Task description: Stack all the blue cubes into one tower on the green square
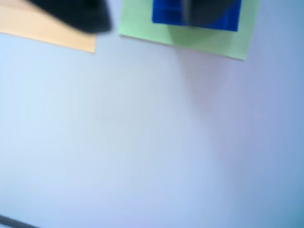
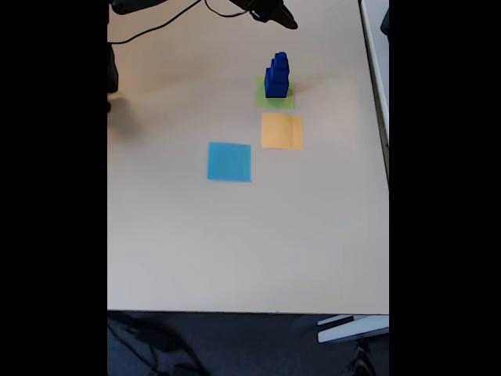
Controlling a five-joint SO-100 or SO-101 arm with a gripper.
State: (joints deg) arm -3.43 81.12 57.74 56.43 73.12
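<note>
A stepped tower of dark blue cubes (image 2: 275,76) stands on the green square (image 2: 283,102) at the far side of the table. In the blurred wrist view, the tower's blue bottom cube (image 1: 166,12) sits on the green square (image 1: 209,40) at the top edge. My gripper (image 2: 280,17) hangs beyond the tower and apart from it. Its two dark fingers (image 1: 76,14) sit slightly apart in the wrist view, one of them in front of the blue cube. The gripper (image 1: 142,16) is nearly closed and holds nothing.
An orange square (image 2: 282,131) lies just in front of the green one, also seen at the wrist view's top left as an orange square (image 1: 42,31). A light blue square (image 2: 229,161) lies nearer the middle. Black cables (image 2: 156,27) run along the far edge.
</note>
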